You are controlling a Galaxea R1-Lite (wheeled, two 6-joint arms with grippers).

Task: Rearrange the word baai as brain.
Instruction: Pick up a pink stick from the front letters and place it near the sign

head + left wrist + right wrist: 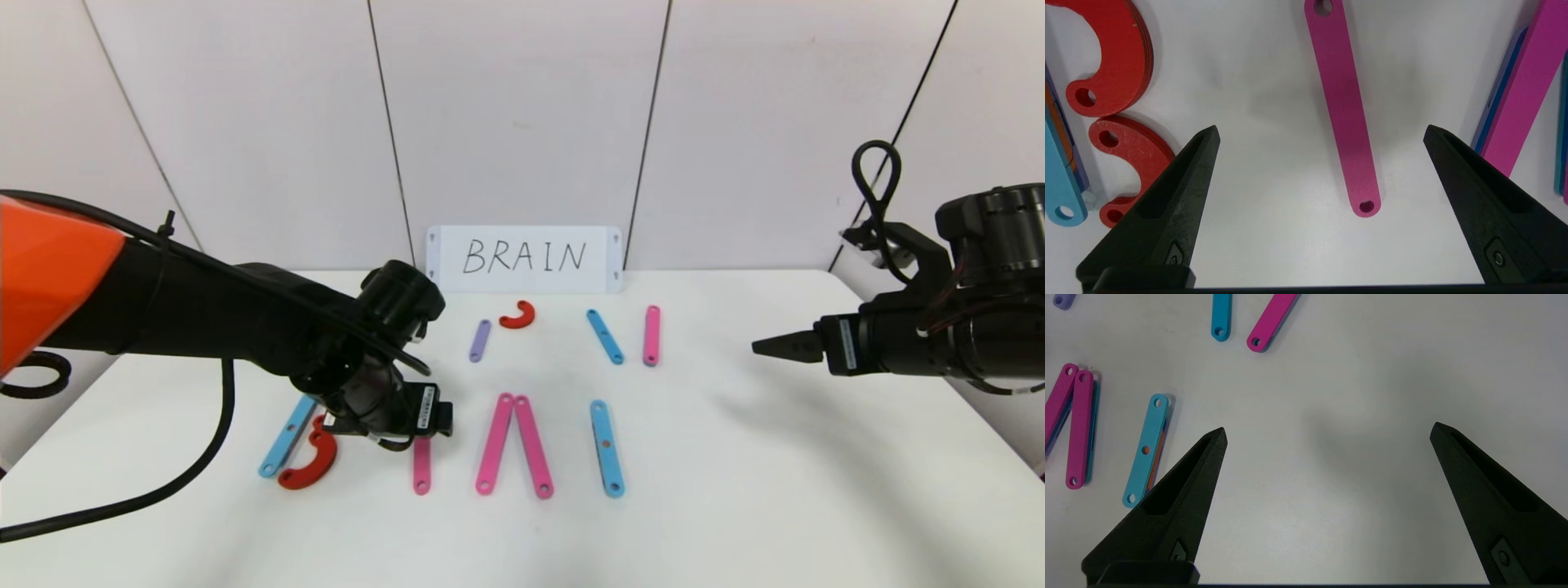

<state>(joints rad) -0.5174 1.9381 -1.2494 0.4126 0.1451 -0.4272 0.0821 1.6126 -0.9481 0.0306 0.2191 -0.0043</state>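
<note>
On the near left of the worktop [735, 490] stand the blue bar [287, 437] and red C-curves [312, 465] of the B, and the left gripper [1321, 130] hovers just beside them, fingers wide and empty, straddling the pink bar [1345, 110], probably to lift it as the R's stem. Further right lie the pink pair [514, 445] and blue bar [607, 447], spare pieces behind them; the right gripper [1327, 430] waits over bare worktop, fingers spread, holding nothing.
</note>
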